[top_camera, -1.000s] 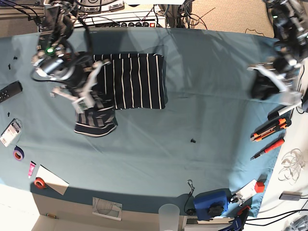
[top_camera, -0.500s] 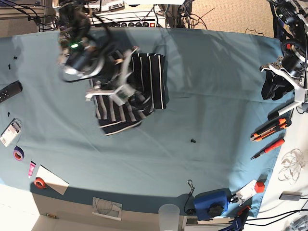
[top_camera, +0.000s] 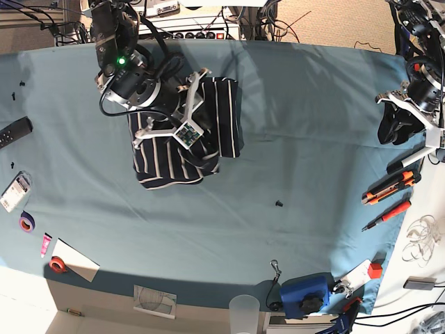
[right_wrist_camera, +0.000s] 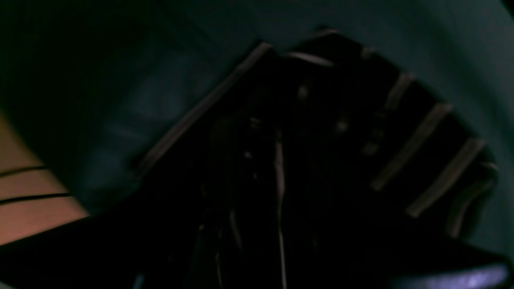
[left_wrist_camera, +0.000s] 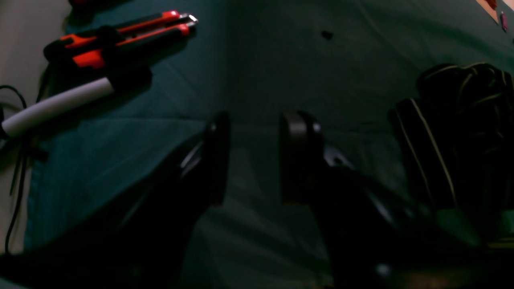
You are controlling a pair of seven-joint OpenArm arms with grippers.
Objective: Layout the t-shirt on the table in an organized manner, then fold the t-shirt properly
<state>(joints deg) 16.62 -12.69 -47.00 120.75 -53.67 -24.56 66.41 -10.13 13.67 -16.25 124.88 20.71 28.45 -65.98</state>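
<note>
Dark navy white-striped fabric t-shirt (top_camera: 181, 142) bunched, partly folded, far-left area of teal cloth-covered worktop (top_camera: 306, 125); wide bare cloth to centre & near edge. Right pincer (top_camera: 182, 115) well above shirt, jaw gap unclear. Left pincer (left_wrist_camera: 253, 160) by tool-side edge, parted, empty.

The base view is bright and evenly lit, with soft shadows cast on the bench (top_camera: 299, 139) and curved fisheye bending at its edges. Both wrist views are very dim. The left wrist view shows the left pincer (left_wrist_camera: 253, 160) as a dark, soft silhouette. The right wrist view is nearly black and smeared, the t-shirt (right_wrist_camera: 401, 132) stripes blurred.
</note>
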